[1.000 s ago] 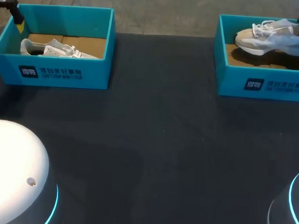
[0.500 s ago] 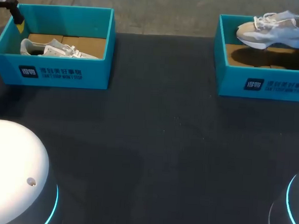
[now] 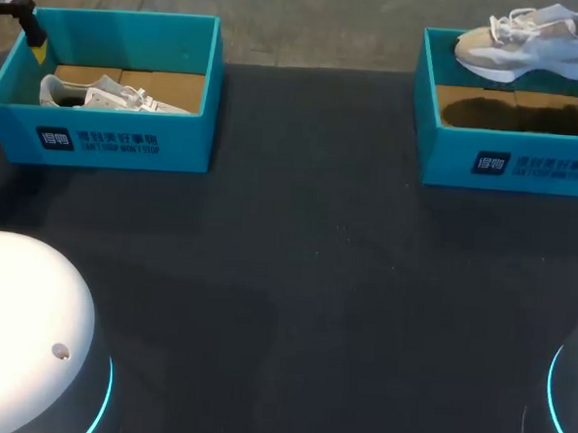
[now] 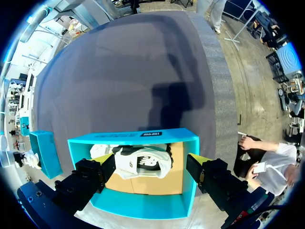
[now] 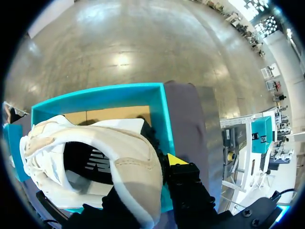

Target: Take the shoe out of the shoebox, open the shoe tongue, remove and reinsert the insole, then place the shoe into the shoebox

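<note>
At the far left corner of the dark table [image 3: 305, 276] stands an open teal box, the left shoebox [image 3: 97, 141]. A white sneaker [image 3: 110, 95] lies inside it on the brown cardboard floor. The left claw [image 4: 151, 163] hangs over this box. Its two yellow-tipped fingers are spread wide apart above the sneaker and hold nothing.

At the far right corner stands a matching teal box, the right shoebox [image 3: 513, 163], with a dark shadow on its brown floor. A white and beige shoe [image 3: 530, 50] is held in the air above the box's back part. It is sole down and roughly level, with its toe pointing toward the table's left side. The right claw [image 5: 159, 164] grips this shoe at the heel. One yellow fingertip [image 5: 176, 160] presses on the outside of the heel collar, while the other finger is hidden inside the shoe.
</note>
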You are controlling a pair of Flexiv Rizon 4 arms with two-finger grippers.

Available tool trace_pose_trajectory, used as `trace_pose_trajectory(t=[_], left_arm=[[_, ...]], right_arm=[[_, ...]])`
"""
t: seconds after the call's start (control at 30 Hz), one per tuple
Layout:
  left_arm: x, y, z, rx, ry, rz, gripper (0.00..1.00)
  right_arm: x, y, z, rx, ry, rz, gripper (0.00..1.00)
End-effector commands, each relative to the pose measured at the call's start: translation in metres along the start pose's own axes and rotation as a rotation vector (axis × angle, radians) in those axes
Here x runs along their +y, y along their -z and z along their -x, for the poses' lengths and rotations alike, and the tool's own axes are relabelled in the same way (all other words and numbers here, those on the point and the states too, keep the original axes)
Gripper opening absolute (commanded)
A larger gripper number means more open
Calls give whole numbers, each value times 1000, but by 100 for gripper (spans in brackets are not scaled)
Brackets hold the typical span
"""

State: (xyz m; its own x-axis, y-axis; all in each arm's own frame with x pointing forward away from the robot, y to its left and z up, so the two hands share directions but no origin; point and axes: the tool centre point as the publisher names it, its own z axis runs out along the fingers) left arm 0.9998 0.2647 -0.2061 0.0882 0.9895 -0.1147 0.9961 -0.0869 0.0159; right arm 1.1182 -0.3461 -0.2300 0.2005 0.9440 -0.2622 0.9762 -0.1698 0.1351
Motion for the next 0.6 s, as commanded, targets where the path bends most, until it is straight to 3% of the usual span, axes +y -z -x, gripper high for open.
trace_pose_trajectory(t=[0.03, 0.43, 0.6], left_arm=[[-1, 0, 0, 1, -1, 3, 100], [-1, 0, 0, 1, -1, 3, 100], [-1, 0, 0, 1, -1, 3, 100]], right_arm=[[-19, 31, -5, -1, 2, 23, 0], [-54, 96, -17, 9, 15, 37, 0], [-72, 112, -19, 19, 14, 40, 0]])
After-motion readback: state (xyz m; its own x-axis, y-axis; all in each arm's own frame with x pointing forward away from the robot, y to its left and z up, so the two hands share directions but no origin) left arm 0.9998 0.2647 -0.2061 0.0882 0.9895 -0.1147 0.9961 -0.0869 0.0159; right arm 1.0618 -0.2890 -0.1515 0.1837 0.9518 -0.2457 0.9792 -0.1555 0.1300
